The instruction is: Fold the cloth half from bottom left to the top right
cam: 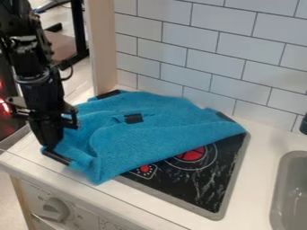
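While the black end effector [50, 143] is hanging upright at the near left corner of the cooktop, one blue cloth [150, 135] is lying directly beneath and beside its tip. Whether the end effector is grasping the cloth or only touching it, I am not able to tell.

Cloth: soft, finely nubbly textile, spreading over the far and left parts of the cooktop; its outline is forming an uneven fan, its near edge is running diagonally, and low folds are bunching at the near left. A small dark patch is showing near its middle.

Cooktop [208, 189]: glossy black panel with pale marble-like veining and a grey rim; a red round burner marking [192, 154] is partly emerging from under the cloth, a smaller red marking [144, 170] is showing nearer the front.

Surface: smooth white countertop [259, 174], supporting the cooktop. Below it, a ridged pale knob [53, 209] is projecting from the white front panel [83, 221].

Container: one grey sink basin [287, 183], smooth-walled and round-cornered, sitting at the right and running out of view.

Backing: white rectangular tiles [212, 57] with dark joints, standing beside a pale upright post [103, 45].
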Robot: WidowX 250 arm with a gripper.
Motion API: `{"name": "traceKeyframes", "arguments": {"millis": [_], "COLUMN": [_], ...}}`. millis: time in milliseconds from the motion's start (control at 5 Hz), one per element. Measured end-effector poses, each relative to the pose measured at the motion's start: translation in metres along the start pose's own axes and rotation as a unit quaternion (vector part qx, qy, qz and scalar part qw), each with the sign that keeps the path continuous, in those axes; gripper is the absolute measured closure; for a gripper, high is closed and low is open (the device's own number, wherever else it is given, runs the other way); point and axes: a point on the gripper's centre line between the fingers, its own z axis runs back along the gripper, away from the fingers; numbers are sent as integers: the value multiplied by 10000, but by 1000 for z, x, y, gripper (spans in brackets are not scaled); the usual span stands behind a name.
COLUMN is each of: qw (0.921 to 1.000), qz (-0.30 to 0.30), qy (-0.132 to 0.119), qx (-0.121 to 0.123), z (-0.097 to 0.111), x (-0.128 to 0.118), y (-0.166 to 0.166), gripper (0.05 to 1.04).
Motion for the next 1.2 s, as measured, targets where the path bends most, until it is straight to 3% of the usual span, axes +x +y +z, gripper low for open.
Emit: {"name": "traceKeyframes", "arguments": {"millis": [200, 400, 600, 800, 1200], "qw": [9997, 9983, 9966, 9960, 9962], "qz": [79, 225, 374, 366, 68], "qy": [-24, -234, -444, -434, -287], "qx": [-225, -493, -584, -686, -825], "z": [11, 30, 46, 46, 21], "x": [8, 28, 48, 65, 102], "y": [-11, -31, -37, -56, -98], "gripper": [1035, 1035, 1035, 1035, 1035]}}
